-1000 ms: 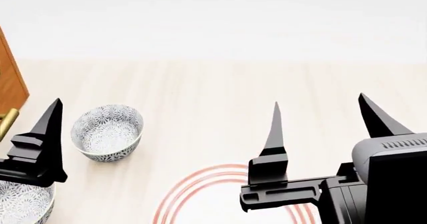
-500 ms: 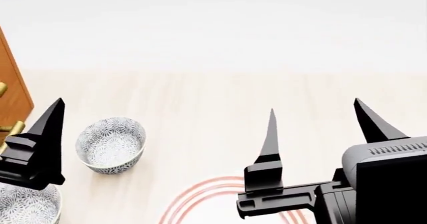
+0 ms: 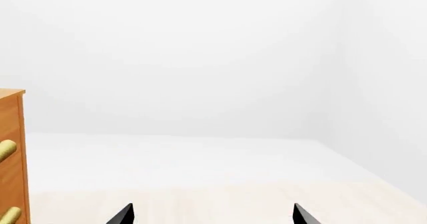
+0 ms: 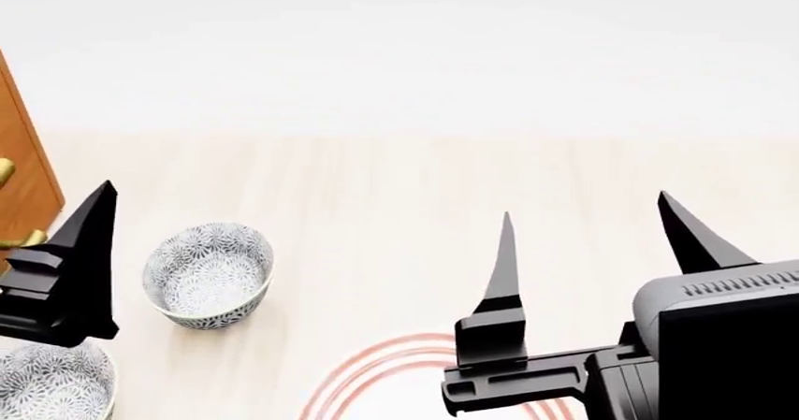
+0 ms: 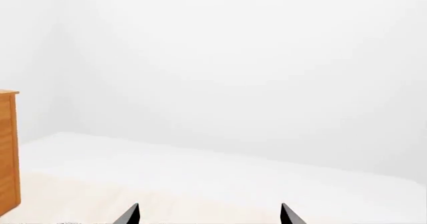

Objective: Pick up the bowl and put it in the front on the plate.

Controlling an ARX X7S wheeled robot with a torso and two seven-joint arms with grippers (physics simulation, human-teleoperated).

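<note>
In the head view a small white bowl (image 4: 208, 273) with a grey-blue flower pattern stands upright on the pale wooden table (image 4: 399, 195). A second bowl (image 4: 52, 383) of the same kind shows partly at the bottom left, under my left gripper. The plate (image 4: 374, 369) shows only as red rings at the bottom edge, partly behind my right gripper. My right gripper (image 4: 585, 216) is open and empty above the plate. Only one finger (image 4: 88, 224) of my left gripper shows there. In the wrist views both grippers, left (image 3: 212, 215) and right (image 5: 209, 214), are open, with nothing between the fingertips.
A brown wooden cabinet (image 4: 22, 172) with brass handles stands at the left edge of the table. Behind the table are a white floor and white walls (image 3: 200, 59).
The head view has shifted, so the bowls and plate sit lower in the frame. Both grippers stay open and empty.
</note>
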